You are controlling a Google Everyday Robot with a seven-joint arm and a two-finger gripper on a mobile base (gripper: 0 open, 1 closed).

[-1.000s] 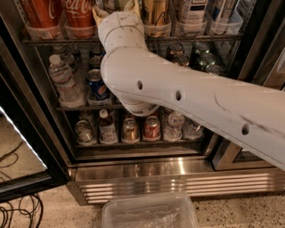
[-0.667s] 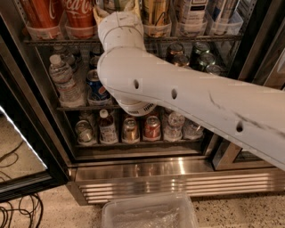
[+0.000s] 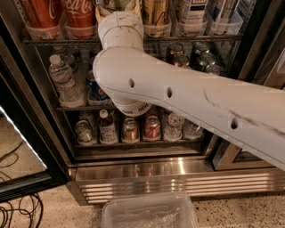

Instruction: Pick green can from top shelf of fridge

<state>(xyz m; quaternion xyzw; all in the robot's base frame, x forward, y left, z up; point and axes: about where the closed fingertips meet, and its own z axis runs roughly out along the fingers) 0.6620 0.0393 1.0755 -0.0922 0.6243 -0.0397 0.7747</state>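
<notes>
- Nearest, a clear plastic bin (image 3: 149,213) sits on the speckled floor in front of the fridge (image 3: 147,178), below its ribbed steel base
- The white robot arm (image 3: 191,100) crosses from lower right up into the open fridge, hiding much of the middle racks of water bottles and short cans
- Its wrist ends at the top shelf (image 3: 196,39), where the gripper (image 3: 111,6) sits at the upper edge of view, around or just at the green can (image 3: 121,3)
- I cannot tell whether the gripper is apart or clamped on the can
- The can shows only as a pale green sliver, between red Coca-Cola cans (image 3: 80,11) and a tall gold can (image 3: 155,11)
- To grasp well, I judge it should centre on the can, squeeze mid-body, then lift straight clear of the tray lip before pulling back, avoiding the close neighbours
</notes>
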